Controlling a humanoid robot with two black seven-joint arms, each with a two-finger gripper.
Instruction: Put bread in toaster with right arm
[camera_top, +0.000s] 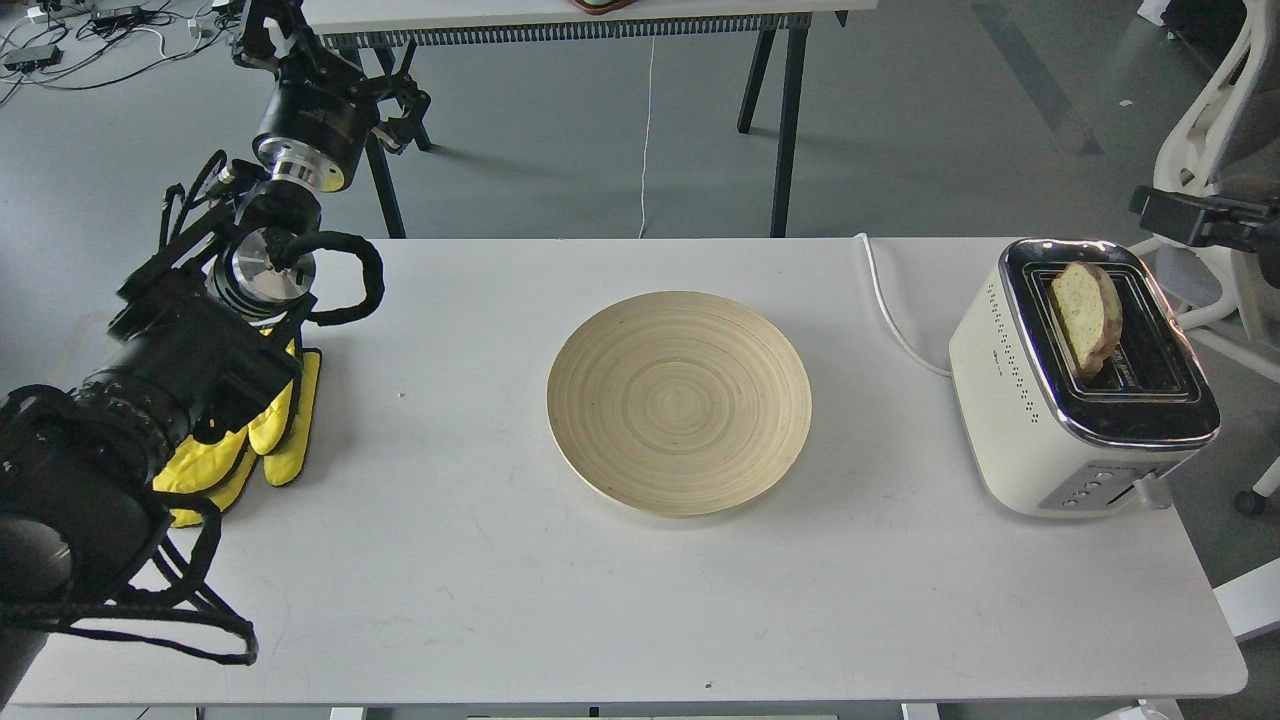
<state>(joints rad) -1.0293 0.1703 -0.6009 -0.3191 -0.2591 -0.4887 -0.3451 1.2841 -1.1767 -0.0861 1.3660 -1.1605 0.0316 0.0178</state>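
The left end effector (395, 105) hangs at the far left, above the floor beyond the tabletop (500, 580), at the end of a black arm that rises from the lower left corner. It is seen dark but clear of the cables, and its fingers are spread wide. It holds nothing that shows. The right end effector is the dark block at the right edge, beyond the toaster.

The bread (1088, 315) stands on edge in the toaster (1060, 420), in the slot nearer the plate. It leans slightly and much of the slice shows above the chrome top, so it seems only partly sunk. The toaster sits at the right end of the tabletop, its white cord (890, 310) trailing away behind it.

An empty pale wooden plate (680, 400) lies in the middle, well apart from the toaster. Yellow gloves (275, 435) lie beneath the left arm.

Judging from this, the placing step looks done or nearly so. What may remain is settling the slice deeper and keeping the right arm clear of the toaster.
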